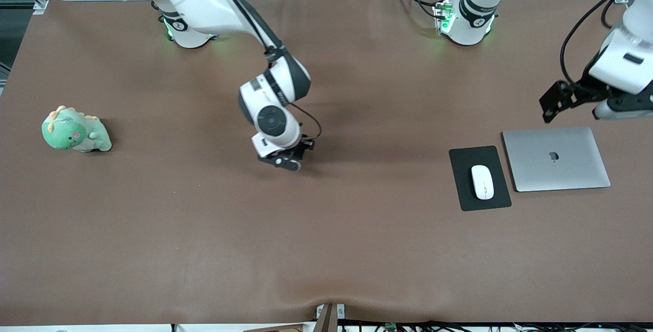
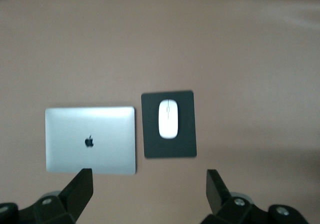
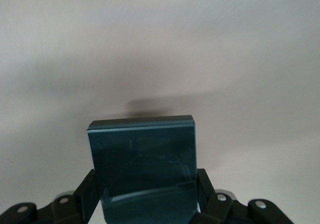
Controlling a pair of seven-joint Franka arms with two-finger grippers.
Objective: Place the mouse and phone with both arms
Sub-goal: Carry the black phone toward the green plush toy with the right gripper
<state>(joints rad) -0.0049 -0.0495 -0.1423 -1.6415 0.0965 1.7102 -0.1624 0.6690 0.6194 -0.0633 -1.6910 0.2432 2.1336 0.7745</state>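
The phone [image 3: 142, 166] is a dark slab with a glossy face, and it sits between the two fingers [image 3: 89, 191] of the right gripper [image 1: 292, 157], which are closed on its sides. In the right wrist view the phone sticks out past the fingertips, and its shadow lies on the brown table [image 1: 326, 250] just under it. In the front view the phone itself is hidden under the wrist of the right arm [image 1: 275, 102], which reaches down to the middle of the table; the gripper is very close to the surface there, and I cannot tell if the phone touches it.

The mouse [image 1: 482, 182] is white and oval and lies on a black mouse pad [image 1: 465, 192], well apart from the right gripper, toward the left arm's end of the table. A closed silver laptop [image 1: 556, 158] lies just beside the pad, even more toward that end.

The left gripper [image 1: 576, 101] hangs in the air with its fingers [image 2: 80, 191] wide apart and nothing between them. The left wrist view looks down on the laptop, the pad and the mouse between the two fingertips.

A green plush dinosaur [image 1: 75, 130] sits well apart from the right gripper, toward the right arm's end of the table.
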